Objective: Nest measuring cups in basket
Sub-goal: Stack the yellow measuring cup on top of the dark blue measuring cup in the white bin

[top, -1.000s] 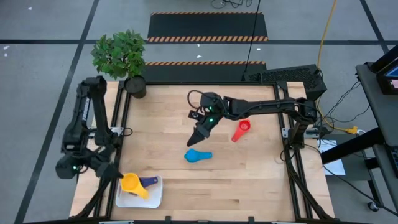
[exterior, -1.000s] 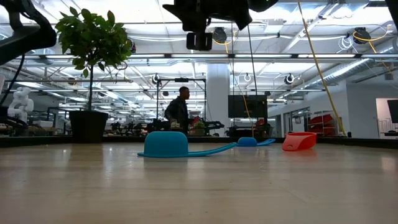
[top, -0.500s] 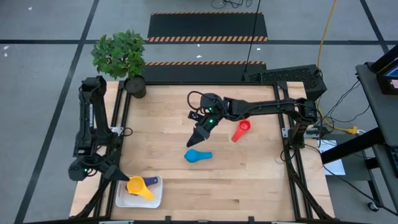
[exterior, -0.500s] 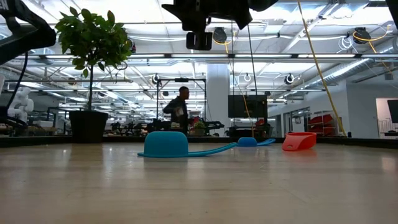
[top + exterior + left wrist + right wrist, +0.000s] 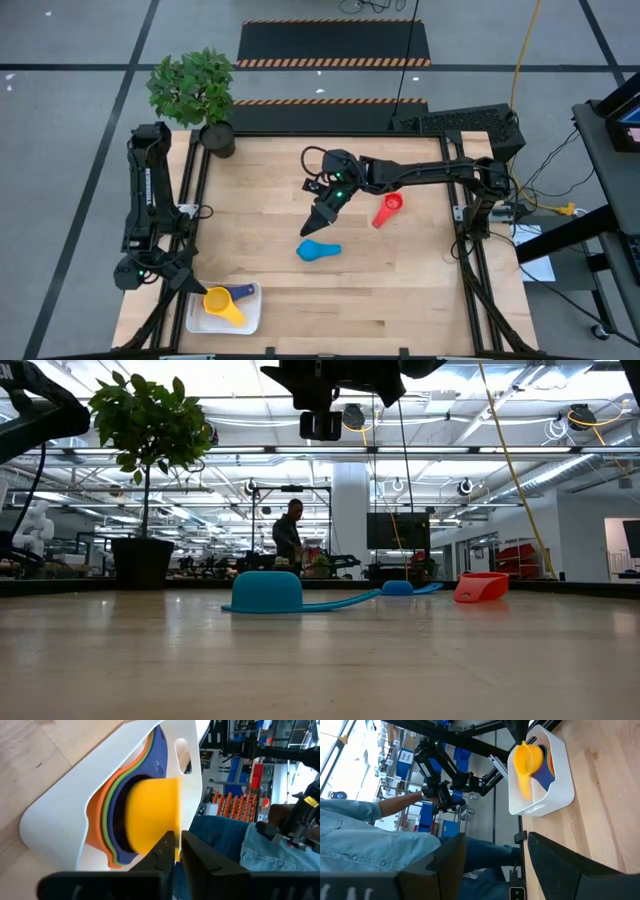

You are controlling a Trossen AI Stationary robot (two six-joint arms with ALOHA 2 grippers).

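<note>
The left gripper [image 5: 176, 851], jaws nearly together on the yellow cup's [image 5: 152, 815] rim, sets it into the basket [image 5: 60, 800], so next it should let go, while the right gripper [image 5: 322, 218] waits with jaws apart above the light blue cup [image 5: 318, 250].

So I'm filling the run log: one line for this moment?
left claw: at yellow cup over basket | right claw: open above light blue cup | red cup: on table

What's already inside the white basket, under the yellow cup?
Under the yellow cup, the basket holds nested orange, green and dark blue cups; only their rims and the dark blue cup's handle show. The yellow bowl covers their insides. The left gripper is at its rim.
</note>
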